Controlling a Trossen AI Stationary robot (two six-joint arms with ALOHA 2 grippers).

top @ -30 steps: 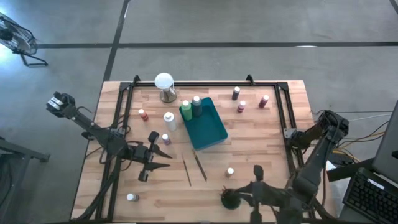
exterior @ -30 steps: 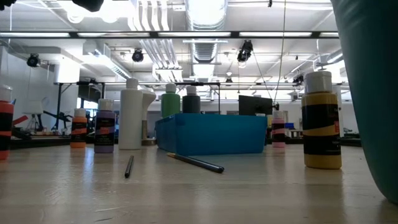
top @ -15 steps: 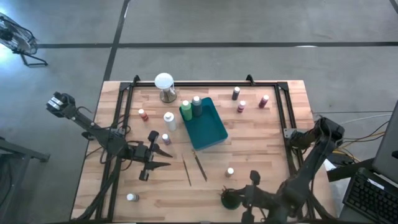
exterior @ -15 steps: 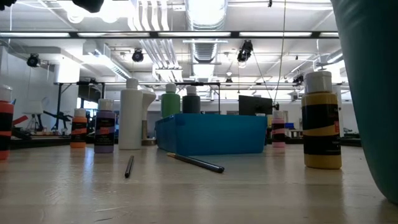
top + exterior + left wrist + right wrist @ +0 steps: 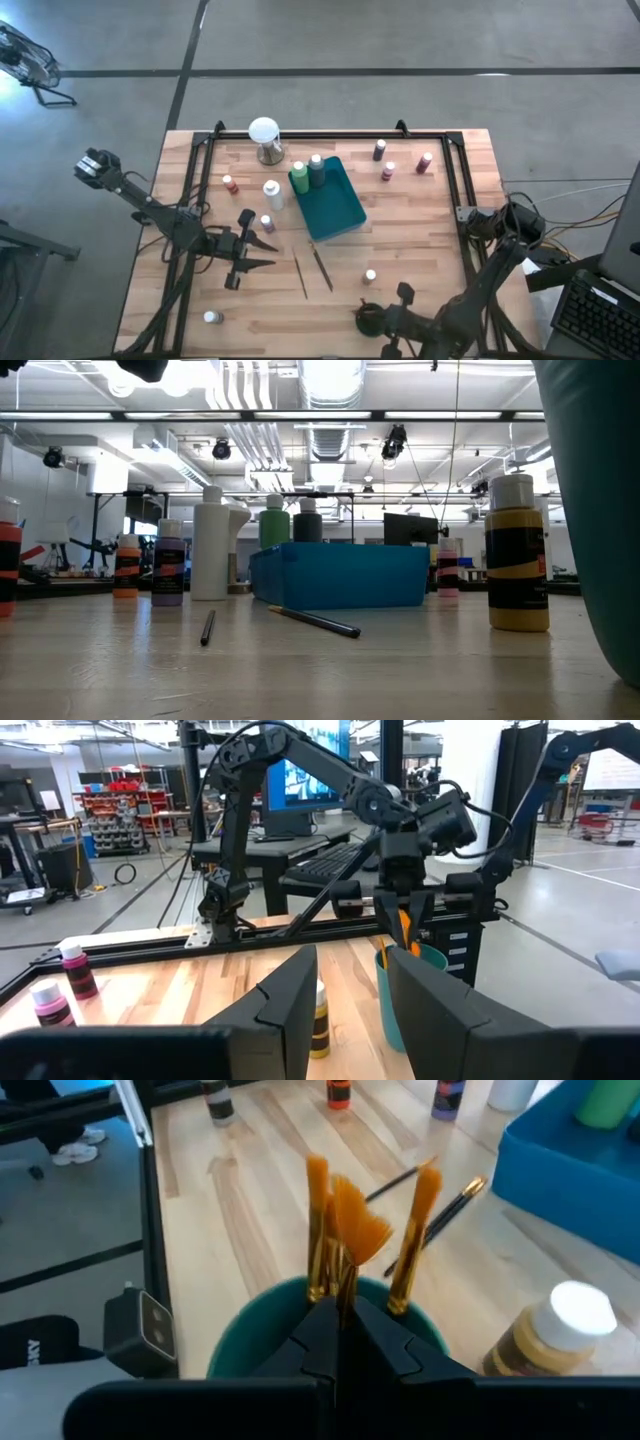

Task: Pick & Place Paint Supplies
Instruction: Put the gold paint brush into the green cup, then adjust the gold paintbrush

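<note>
One orange brush [image 5: 345, 1230] stands upright in my right claw [image 5: 338, 1315], pinched shut directly over the teal cup [image 5: 240, 1345].

The tabletop [image 5: 410, 225] is showing pale butcher-block wood, smooth with a soft sheen, framed by matt black metal rails [image 5: 452, 165]. At centre frame the tray [image 5: 335, 205] is looking like smooth teal plastic. The bottles [image 5: 517, 555] are appearing as glossy plastic with white caps and paper-like labels. At lower centre of the right wrist view, the cup [image 5: 240, 1342] is reading as matt teal plastic, holding brushes [image 5: 345, 1230] with orange bristles. Both arms are wearing matt black casings.
</note>
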